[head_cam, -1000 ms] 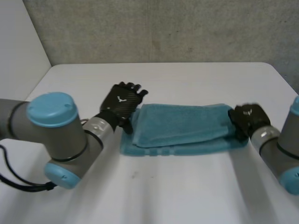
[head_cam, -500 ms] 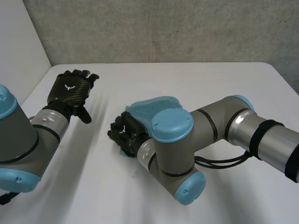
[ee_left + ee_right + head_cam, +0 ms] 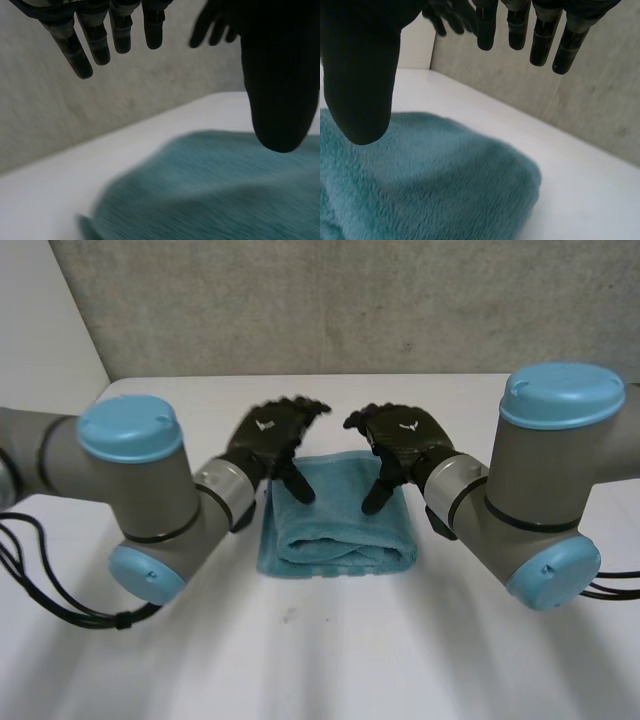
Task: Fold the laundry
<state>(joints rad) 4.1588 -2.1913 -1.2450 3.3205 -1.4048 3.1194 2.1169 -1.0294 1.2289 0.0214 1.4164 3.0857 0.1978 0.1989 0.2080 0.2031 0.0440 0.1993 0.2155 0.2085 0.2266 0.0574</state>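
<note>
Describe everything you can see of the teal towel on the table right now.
The teal terry-cloth towel looks soft and fluffy. It is folded into a compact, roughly square stack with a rounded fold along its near edge, and a lower layer peeks out towards the left arm. It lies flat on the white table, midway between the arms. The left robot hand and right robot hand hover open over its far edge, thumbs pointing down; whether they touch it I cannot tell.
</note>
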